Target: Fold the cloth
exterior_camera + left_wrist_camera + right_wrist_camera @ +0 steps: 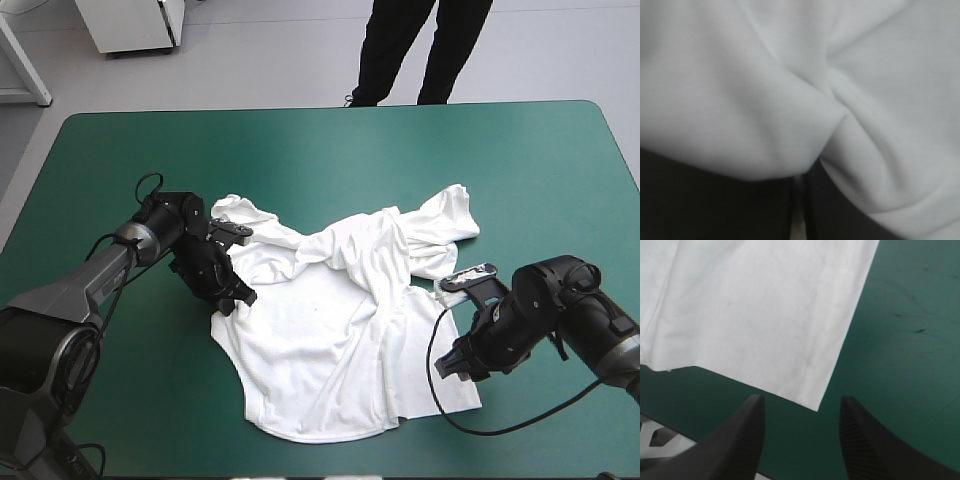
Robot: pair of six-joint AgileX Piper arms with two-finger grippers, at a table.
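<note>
T-shirt [330, 360] held on one side, one corner waiting

T-shirt cloth lies in the middle of the teal-green worktop [330, 150]. The near part is smooth and flat. The far part is bunched up in folds.

The left end effector [228, 290] is at the left side of the T-shirt. In its own view, white cloth fills almost everything. Its black fingers [715, 205] are nearly closed, with a thin strip of cloth between them. So it is pinching the T-shirt.

The right end effector [802, 398] is partly open and holds nothing. It hovers some way above the worktop at the near right corner [810, 390] of the T-shirt. That corner lies flat and points into the gap between its two fingers [740, 435].

I think the job is only starting. The T-shirt has to be pulled flat before it can be folded. The step now looks like getting a hold on that right corner.

To do it well, the right end effector should come down and slide forward, low, so one finger goes under the cloth and one goes over. It should close only when the corner is well inside the gap. A grip on just the tip may slip out. Then both sides should lift and pull apart gently, at the same time. If one side pulls harder, the bunched part could twist even more.
</note>
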